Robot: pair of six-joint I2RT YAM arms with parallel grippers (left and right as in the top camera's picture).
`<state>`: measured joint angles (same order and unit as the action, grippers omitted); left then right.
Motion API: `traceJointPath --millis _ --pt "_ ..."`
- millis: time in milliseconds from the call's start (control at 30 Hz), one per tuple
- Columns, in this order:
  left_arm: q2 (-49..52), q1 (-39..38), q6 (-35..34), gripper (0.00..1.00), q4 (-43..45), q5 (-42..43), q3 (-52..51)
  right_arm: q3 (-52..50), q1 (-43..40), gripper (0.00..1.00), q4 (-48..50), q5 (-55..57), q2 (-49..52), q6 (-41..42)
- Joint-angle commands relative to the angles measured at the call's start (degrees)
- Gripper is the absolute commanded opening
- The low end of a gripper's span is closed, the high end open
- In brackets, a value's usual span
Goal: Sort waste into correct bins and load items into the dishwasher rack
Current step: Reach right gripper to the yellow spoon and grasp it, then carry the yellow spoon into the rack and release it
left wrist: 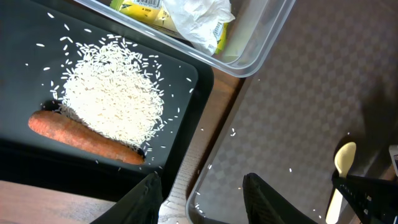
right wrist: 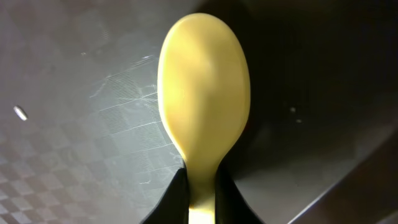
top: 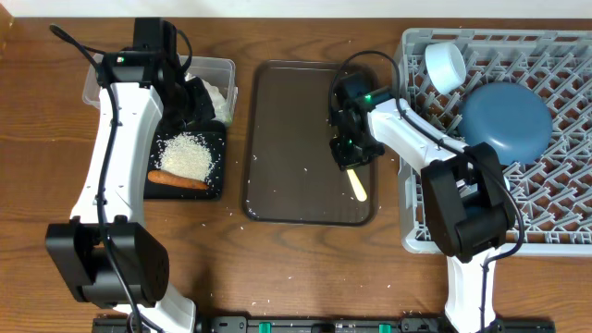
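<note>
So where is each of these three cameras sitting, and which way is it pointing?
Overhead: fixed above the table, looking straight down; the left arm and right arm show, with the dishwasher rack, brown serving tray, clear tub and black tray.
Left wrist: on the left arm, looking down past the open left gripper at the rice and carrot stick.
Right wrist: on the right arm, close above the yellow spoon clamped in the right gripper.
Shared: all three show the yellow spoon over the brown serving tray.

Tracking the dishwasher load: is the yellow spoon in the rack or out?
Out. The yellow spoon is over the brown tray, its handle pinched by the right gripper, beside the grey rack.
</note>
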<state>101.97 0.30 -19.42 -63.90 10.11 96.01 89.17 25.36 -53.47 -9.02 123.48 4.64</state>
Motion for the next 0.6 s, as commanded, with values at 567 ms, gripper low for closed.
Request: traceJointPath --millis 567 --pt "0.72 0.07 0.70 0.67 -0.15 -0.74 -0.28 3.78 -1.42 0.01 -4.39 -8.37 -4.94 -1.77"
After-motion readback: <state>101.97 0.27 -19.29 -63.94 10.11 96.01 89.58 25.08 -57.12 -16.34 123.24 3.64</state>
